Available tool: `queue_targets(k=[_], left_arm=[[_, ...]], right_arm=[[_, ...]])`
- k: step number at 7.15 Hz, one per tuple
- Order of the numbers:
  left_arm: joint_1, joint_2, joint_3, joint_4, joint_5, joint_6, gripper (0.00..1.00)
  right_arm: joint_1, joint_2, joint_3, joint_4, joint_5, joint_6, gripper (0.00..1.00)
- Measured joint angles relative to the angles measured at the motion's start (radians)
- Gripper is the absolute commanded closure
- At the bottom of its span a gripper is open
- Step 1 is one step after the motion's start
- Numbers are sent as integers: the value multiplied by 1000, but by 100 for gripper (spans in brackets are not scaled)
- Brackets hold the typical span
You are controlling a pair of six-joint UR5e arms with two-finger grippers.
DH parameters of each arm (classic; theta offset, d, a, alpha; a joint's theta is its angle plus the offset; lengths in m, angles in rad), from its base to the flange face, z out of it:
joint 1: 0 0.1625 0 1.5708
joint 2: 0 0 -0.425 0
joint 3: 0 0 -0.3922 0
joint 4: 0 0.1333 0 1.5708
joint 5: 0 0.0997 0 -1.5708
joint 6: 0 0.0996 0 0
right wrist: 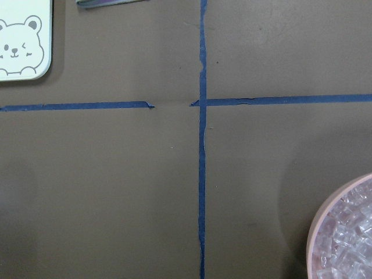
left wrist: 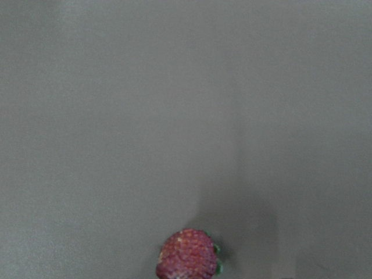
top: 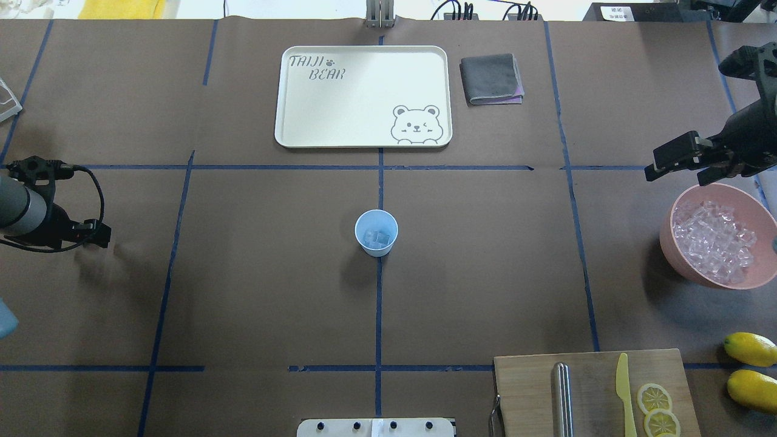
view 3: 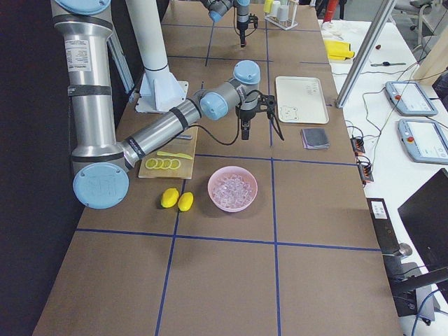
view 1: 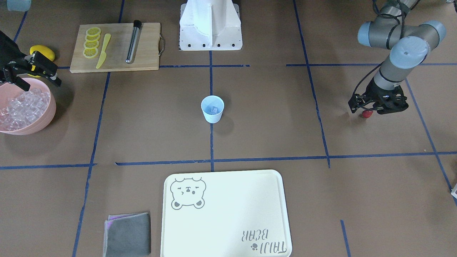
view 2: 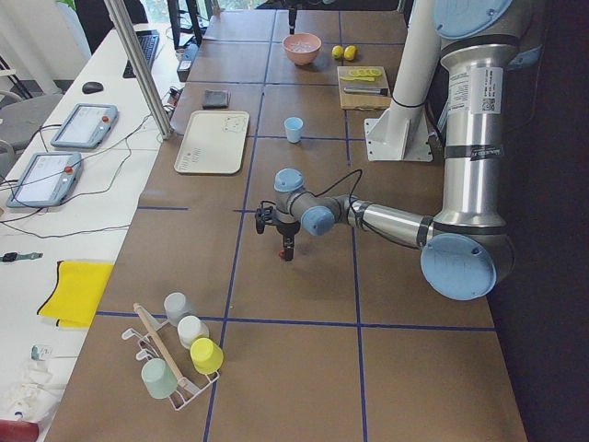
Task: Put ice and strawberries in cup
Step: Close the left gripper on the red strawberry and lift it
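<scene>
Well apart from the cup (view 1: 212, 117), left hand (view 1: 365, 111) starts closing around strawberry (view 1: 367, 114); right hand (top: 677, 177) gapes beside pink bowl (top: 683, 264).

The cup (top: 363, 226) (ice (top: 379, 238) inside) stands centre, tray (top: 358, 103) beyond it, bowl (top: 677, 261) to its right.

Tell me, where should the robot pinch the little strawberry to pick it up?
Probably around the strawberry's fat red middle, with the jaws coming straight down from above, one on each side. It is small and round and seems to sit on the table, with its green cap at one edge, so the wide middle gives the most to hold.
</scene>
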Motion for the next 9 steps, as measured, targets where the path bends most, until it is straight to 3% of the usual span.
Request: queue_targets(k=[2, 4, 7, 8, 9], left_arm=[[-3, 0, 0, 0, 2, -1, 21], [-6, 1, 0, 0, 4, -1, 32], [-8, 0, 0, 1, 23, -2, 82], [-8, 0, -1, 1, 27, -2, 94], [-10, 0, -3, 2, 28, -2, 100]], right_arm=[[0, 0, 2, 0, -1, 0, 0], [0, -1, 5, 0, -1, 0, 0], [0, -1, 12, 0, 0, 0, 0], [0, -1, 13, 0, 0, 0, 0], [0, -1, 13, 0, 0, 0, 0]])
